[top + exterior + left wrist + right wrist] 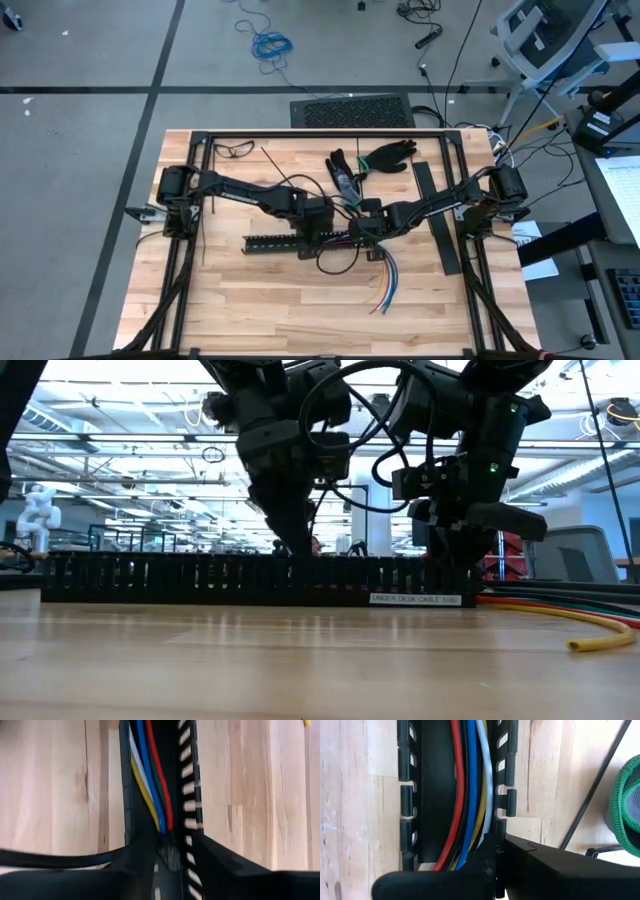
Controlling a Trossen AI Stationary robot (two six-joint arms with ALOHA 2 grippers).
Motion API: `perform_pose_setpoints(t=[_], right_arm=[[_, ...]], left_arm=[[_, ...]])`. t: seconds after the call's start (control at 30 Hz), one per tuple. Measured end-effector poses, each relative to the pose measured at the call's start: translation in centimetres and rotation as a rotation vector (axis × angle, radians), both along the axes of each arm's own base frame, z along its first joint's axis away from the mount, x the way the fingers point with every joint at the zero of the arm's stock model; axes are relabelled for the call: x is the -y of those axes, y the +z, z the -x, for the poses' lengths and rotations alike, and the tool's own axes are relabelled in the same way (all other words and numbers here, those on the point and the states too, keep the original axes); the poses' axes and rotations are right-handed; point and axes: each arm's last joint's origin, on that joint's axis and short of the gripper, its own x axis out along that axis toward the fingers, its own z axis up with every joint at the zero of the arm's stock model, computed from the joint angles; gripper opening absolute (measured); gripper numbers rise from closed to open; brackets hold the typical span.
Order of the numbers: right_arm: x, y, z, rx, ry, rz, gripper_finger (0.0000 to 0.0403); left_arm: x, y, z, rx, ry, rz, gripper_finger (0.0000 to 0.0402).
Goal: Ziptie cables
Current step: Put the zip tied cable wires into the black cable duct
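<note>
The cables (470, 795) are laid inside the black slotted rail (290, 242), along its channel; their free ends leave the rail's right end and spread on the wooden table (230, 300). The left gripper (318, 232) is held over the middle of the rail, and its 2 fingers are seen apart, one on each side of the channel, just behind the cut ends of the wires. The right gripper (368, 232) is held at the rail's right end; its fingers are shut, with no room for the bundle between them. A ziptie (600, 785) lies on the table beside the rail, not yet used.

Several risks can be judged. If the bundle is pulled sideways, the wires could be caught in the rail's slots. If the grip is loose, single wires could slip out, and the light rail could be dragged along.
</note>
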Motion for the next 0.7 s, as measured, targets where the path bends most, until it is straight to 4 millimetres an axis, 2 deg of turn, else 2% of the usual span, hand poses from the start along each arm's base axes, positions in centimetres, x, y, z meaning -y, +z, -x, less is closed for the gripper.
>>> perform_pose_setpoints(t=[0.1, 0.23, 0.53, 0.7], right_arm=[[0.0, 0.0, 0.0, 0.003, 0.000, 0.000, 0.0000], [0.2, 0.0, -0.1, 0.003, -0.003, 0.005, 0.0000], [1.1, 0.0, -0.2, 0.003, -0.013, 0.009, 0.0000], [1.7, 0.0, -0.4, 0.023, -0.034, 0.033, 0.0000]], left_arm=[[0.0, -0.3, -0.3, 0.010, 0.013, 0.013, 0.0156], [0.2, -0.8, -0.6, 0.012, 0.004, 0.026, 0.0165], [0.7, -2.3, -1.2, -0.017, 0.053, 0.011, 0.0164], [1.2, -3.0, -1.4, -0.019, 0.102, -0.140, 0.0138]])
